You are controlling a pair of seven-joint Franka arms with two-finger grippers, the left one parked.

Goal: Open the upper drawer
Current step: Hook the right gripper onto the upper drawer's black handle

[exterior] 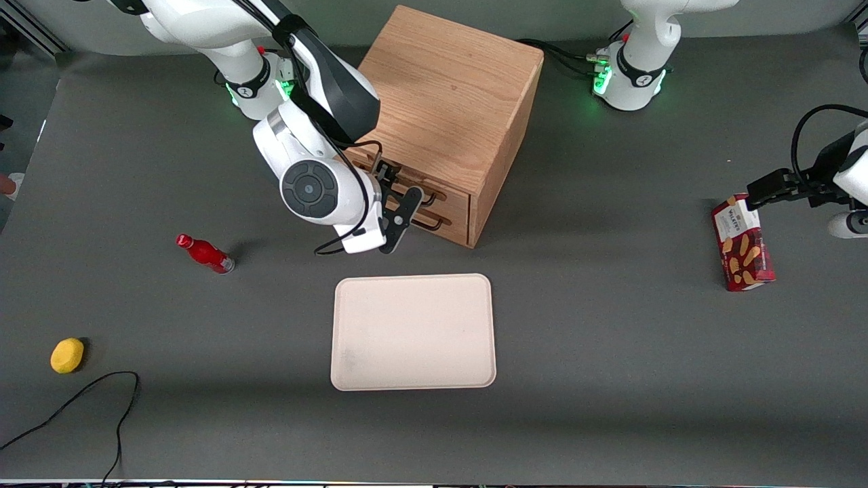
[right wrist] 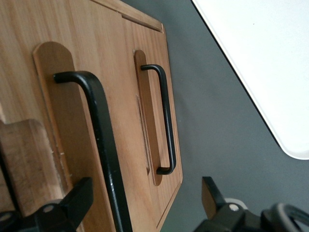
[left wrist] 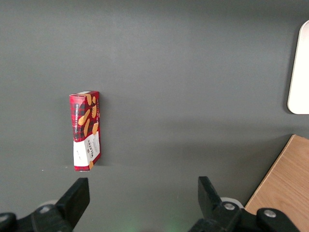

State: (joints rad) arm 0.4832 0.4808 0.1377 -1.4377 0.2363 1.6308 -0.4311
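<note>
The wooden cabinet [exterior: 451,88] stands at the back middle of the table, its two oak drawers facing the working arm's end. The upper drawer [exterior: 449,196] is shut; its thin black wire handle [exterior: 431,197] sits above the lower drawer's handle [exterior: 432,221]. My right gripper [exterior: 400,217] is right in front of the drawer fronts, above the handles. In the right wrist view the gripper [right wrist: 145,205] is open, and the upper drawer's handle [right wrist: 101,130] runs between its two fingers without visible contact. The lower drawer's handle [right wrist: 166,121] lies clear of the fingers.
A white tray [exterior: 413,332] lies nearer the front camera than the cabinet. A red bottle [exterior: 205,253] stands upright, and a yellow object [exterior: 67,355] and a black cable [exterior: 74,400] sit toward the working arm's end. A red biscuit box [exterior: 742,242] lies toward the parked arm's end.
</note>
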